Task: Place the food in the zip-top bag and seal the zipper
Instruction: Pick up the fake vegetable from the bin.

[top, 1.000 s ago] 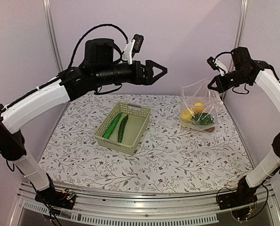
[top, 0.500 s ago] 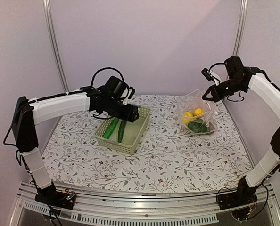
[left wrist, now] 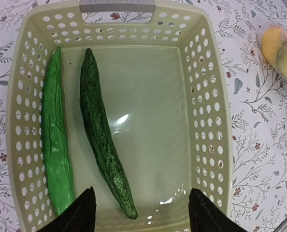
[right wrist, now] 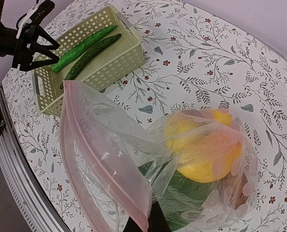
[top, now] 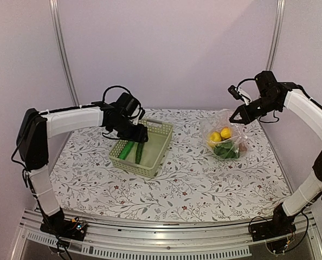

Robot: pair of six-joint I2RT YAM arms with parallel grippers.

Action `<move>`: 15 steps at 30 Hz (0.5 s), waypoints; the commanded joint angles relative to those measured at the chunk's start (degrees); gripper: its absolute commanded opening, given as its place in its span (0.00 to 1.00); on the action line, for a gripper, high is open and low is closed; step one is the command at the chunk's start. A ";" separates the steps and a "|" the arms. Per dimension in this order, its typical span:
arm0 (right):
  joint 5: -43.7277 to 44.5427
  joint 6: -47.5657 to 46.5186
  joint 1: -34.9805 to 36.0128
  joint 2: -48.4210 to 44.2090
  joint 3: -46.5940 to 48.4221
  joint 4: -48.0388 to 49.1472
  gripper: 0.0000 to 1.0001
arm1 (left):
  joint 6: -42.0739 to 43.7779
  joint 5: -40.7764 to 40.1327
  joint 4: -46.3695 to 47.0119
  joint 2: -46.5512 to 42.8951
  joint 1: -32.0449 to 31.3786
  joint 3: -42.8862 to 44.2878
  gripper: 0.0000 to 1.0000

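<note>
Two green cucumbers lie in the pale green basket: a bright one at the left and a dark one beside it. My left gripper is open and empty, low over the basket's near end, its fingertips either side of the dark cucumber's tip. My right gripper is shut on the pinkish zipper strip of the clear zip-top bag and holds its mouth up. Yellow pieces and a leafy green sit inside the bag.
The basket stands mid-table on the floral cloth, its handle end away from my left gripper. The bag hangs at the back right near the wall. Metal frame posts stand behind the table.
My left arm has swung down from high above the table to the basket, with its gripper open over the cucumbers. My right gripper has shifted slightly left with the bag.
</note>
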 commanded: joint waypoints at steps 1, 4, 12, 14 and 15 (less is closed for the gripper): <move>-0.82 -0.80 0.59 -1.77 -1.33 1.15 0.01 | 1.31 3.27 -0.54 6.34 3.65 5.80 0.62; -0.88 -0.94 0.95 -1.98 -1.69 1.00 0.01 | 4.05 3.28 -4.44 12.52 4.88 13.15 0.57; -0.34 -1.80 2.43 -3.47 -2.40 -0.12 0.01 | 8.81 1.24 -10.02 26.37 7.49 29.82 0.50; -0.32 -1.91 2.78 -3.69 -2.57 -0.19 0.01 | 9.38 1.24 -10.03 28.52 7.82 32.05 0.49; -0.32 -1.98 2.92 -3.83 -2.68 -0.18 0.01 | 9.60 1.24 -10.03 29.65 8.07 33.18 0.49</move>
